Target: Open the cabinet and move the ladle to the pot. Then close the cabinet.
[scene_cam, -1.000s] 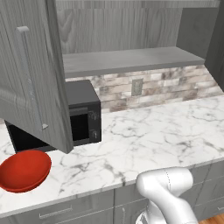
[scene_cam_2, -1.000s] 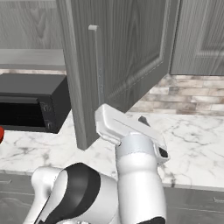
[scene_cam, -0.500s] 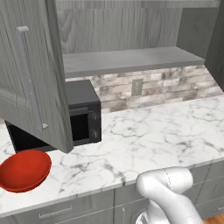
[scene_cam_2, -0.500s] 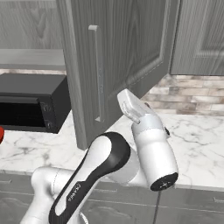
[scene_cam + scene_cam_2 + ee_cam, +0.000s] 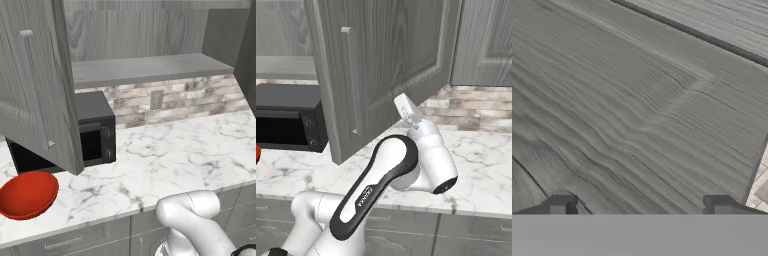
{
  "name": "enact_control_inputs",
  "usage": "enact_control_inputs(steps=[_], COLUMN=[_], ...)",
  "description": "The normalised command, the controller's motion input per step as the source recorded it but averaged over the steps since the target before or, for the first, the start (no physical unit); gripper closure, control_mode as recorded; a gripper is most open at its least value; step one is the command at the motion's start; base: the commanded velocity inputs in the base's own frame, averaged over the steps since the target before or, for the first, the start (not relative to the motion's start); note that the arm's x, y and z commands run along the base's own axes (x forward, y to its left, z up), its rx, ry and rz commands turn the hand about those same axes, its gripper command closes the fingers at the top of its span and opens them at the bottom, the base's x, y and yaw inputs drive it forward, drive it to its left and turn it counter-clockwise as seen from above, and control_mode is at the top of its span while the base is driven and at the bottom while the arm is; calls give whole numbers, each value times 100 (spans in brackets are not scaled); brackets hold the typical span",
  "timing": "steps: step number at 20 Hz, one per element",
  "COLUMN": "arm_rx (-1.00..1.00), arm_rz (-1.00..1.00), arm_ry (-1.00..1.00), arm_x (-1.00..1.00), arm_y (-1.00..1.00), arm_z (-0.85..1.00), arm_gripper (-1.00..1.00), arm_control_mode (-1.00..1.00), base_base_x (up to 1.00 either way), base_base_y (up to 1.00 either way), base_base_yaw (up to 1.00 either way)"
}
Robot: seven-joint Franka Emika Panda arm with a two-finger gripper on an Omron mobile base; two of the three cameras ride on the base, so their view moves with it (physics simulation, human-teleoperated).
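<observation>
White marble counter [image 5: 180,150] veined in grey runs across the scene, backed by a strip of pale stone tile with a wall outlet [image 5: 156,99] set into it, and short grey drawer fronts [image 5: 70,242] line its near edge. At the left a black microwave [image 5: 95,131] stands against the wall, and a wide red bowl [image 5: 26,194] sits near the counter's front left corner, just in front of it. Above hangs the cabinet [image 5: 35,85], its left door swung wide toward the near side so that the door's lower corner overlaps the microwave in the left base view; the slim vertical bar handle [image 5: 353,80] stands along the door's free edge. Behind the open doors the cabinet's interior shows a grey back panel and a bare bottom shelf [image 5: 145,67]; the right door [image 5: 483,42] is swung open too. The white arm bends up from the base, its elbow [image 5: 406,160] near the counter's front edge, and its hand points up and away toward the open right door's recessed panel. From the hand view the gripper [image 5: 641,206] faces wood grain close up, with a panel groove crossing the top right and a sliver of tile at the far right edge. Its two dark fingertips [image 5: 561,205] stand spread well apart with nothing between them, the door surface lying straight ahead of the gap; whether they touch it cannot be told.
</observation>
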Motion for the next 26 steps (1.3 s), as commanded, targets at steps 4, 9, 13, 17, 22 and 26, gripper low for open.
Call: enact_control_inputs(steps=[4,9,13,17,22,26], arm_rx=[2,0,0,0,0,0], arm_rz=[8,4,0,0,0,0], arm_ry=[-8,-10,-6,-3,-2,-1], arm_x=[47,47,55,66,74,65], arm_y=[52,61,58,42,33,32], arm_z=[0,0,0,0,5,20], arm_gripper=[-100,-100,-100,-100,-100,-100], arm_control_mode=[-100,-100,-100,-100,-100,-100], base_base_x=[0,0,0,0,0,0], base_base_y=[0,0,0,0,0,0], base_base_yaw=[0,0,0,0,0,0])
